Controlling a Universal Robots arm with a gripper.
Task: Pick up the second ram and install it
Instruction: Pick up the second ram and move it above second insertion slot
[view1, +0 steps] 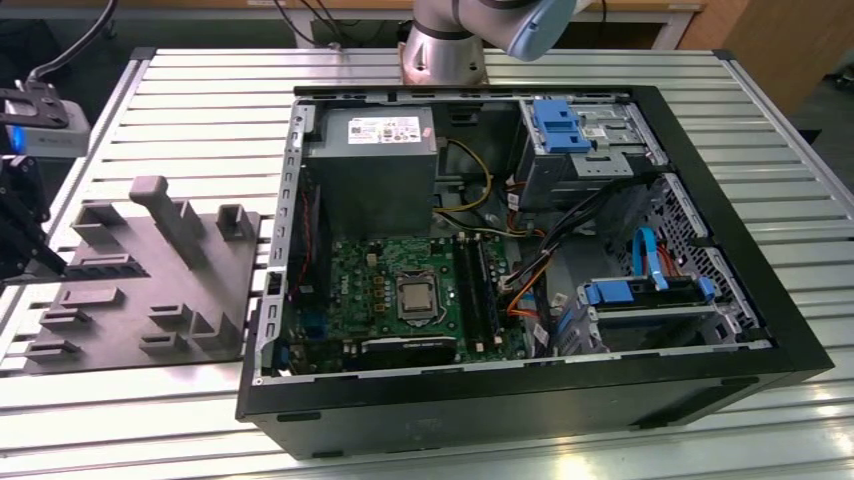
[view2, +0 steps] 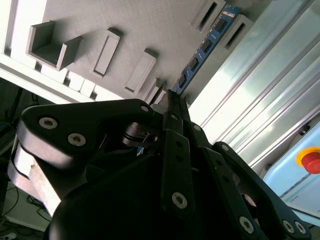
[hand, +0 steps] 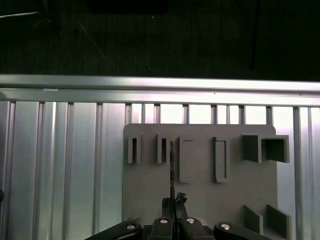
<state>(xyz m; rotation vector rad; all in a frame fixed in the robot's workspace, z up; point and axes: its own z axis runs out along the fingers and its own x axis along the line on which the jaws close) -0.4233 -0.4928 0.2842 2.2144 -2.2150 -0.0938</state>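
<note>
Tool (view2: 172, 97) clenched on second ram (view2: 202, 50) over grey holder tray (view2: 150, 25) — ribbed aluminium table (view1: 534, 70), open computer case (view1: 534, 410) beside.

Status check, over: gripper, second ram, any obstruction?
Gripper shut on the second ram. Ram at the grey holder tray, away from the PC case. Nothing blocking seen.
</note>
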